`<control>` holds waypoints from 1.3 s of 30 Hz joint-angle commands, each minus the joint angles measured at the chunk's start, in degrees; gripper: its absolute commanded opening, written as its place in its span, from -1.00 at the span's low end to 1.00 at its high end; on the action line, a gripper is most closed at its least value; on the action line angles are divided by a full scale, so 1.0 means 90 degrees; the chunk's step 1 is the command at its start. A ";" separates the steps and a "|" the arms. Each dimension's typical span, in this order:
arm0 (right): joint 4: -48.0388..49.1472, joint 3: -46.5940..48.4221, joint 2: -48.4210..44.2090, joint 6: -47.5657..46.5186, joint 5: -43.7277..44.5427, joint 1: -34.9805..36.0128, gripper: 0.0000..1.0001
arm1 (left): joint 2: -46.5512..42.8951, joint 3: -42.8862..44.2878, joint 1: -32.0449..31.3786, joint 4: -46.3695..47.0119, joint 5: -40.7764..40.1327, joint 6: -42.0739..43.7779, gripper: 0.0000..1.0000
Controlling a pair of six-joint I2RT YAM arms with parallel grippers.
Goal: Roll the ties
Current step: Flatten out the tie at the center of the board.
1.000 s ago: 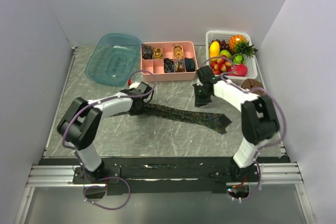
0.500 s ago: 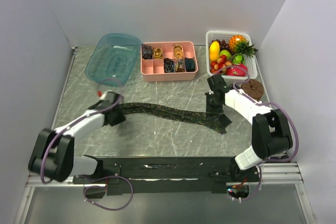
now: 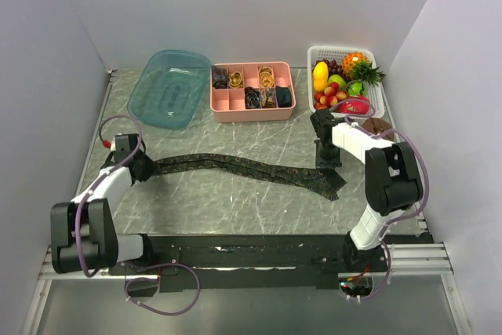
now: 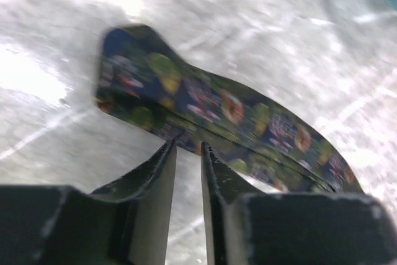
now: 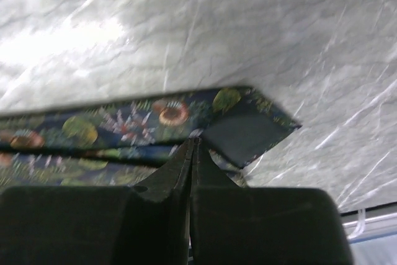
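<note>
A long dark tie [image 3: 235,166] with a small flower pattern lies stretched across the table, narrow end left, wide end right. My left gripper [image 3: 143,167] is at the narrow end. In the left wrist view that gripper [image 4: 187,147] is open by a narrow gap, its tips at the edge of the tie [image 4: 205,103] and only table between them. My right gripper [image 3: 326,162] is over the wide end. In the right wrist view it [image 5: 193,141] is shut, tips down on the tie [image 5: 124,122] beside a turned-over dark flap; whether fabric is pinched does not show. Several rolled ties [image 3: 252,98] sit in the pink box.
A pink divided box [image 3: 227,112] stands at the back centre, with a teal plastic tray [image 3: 169,88] to its left. A white basket [image 3: 378,98] of toy fruit is at the back right, with a brown lump [image 3: 378,127] in front of it. Walls close in both sides.
My left arm has swung left along the tie to its narrow end, and the tie now reaches further left. The right gripper's jaws have shut over the wide end.
</note>
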 commanded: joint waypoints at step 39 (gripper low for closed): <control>-0.0143 0.0733 -0.1161 -0.0093 -0.0160 -0.0273 -0.05 | -0.0768 -0.0268 -0.0545 0.1276 -0.0560 0.0306 -0.22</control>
